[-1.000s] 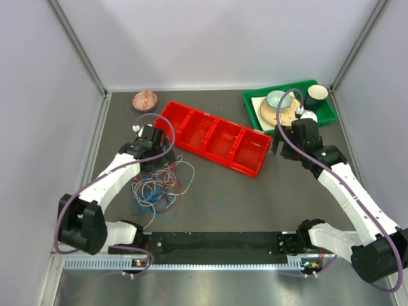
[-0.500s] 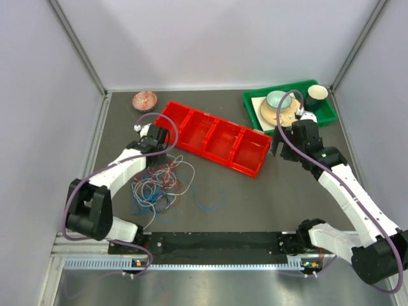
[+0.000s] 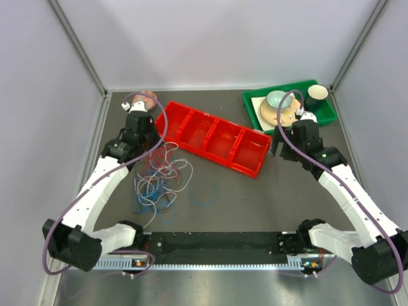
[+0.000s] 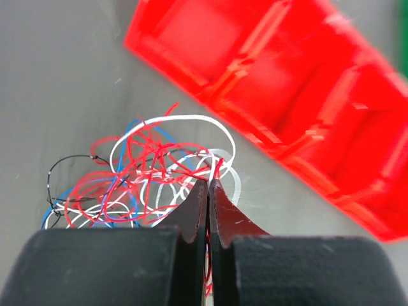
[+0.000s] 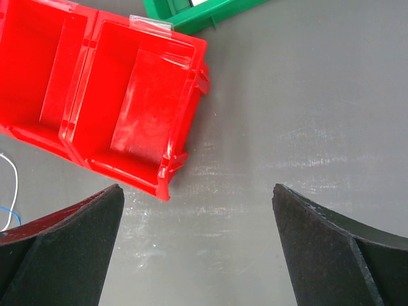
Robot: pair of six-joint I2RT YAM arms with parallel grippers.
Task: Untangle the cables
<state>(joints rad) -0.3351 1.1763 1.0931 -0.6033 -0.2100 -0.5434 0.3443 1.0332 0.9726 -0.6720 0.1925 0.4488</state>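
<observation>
The cables [image 3: 158,180] lie as a tangle of red, white, blue and black wires left of centre on the dark table. My left gripper [image 3: 144,138] is at the tangle's far end, beside the red tray [image 3: 213,137]. In the left wrist view its jaws [image 4: 209,182] are pressed together, with a red strand and a white one running between them. The rest of the cables [image 4: 150,169] hang loose in front of them. My right gripper [image 3: 278,148] stands open over bare table off the tray's right end, its fingers [image 5: 76,236] wide apart with nothing between them.
A green tray [image 3: 325,115] with a bowl, plate and cup stands at the back right. A pink bowl [image 3: 145,99] sits at the back left, just behind my left wrist. A loose blue wire [image 3: 207,201] lies on the table's middle. The red tray's corner [image 5: 167,185] is near my right gripper.
My left gripper has gone from open to shut on strands at the tangle's far end. It has moved back and up, drawing the wires up toward the tray. The right arm stayed still.
</observation>
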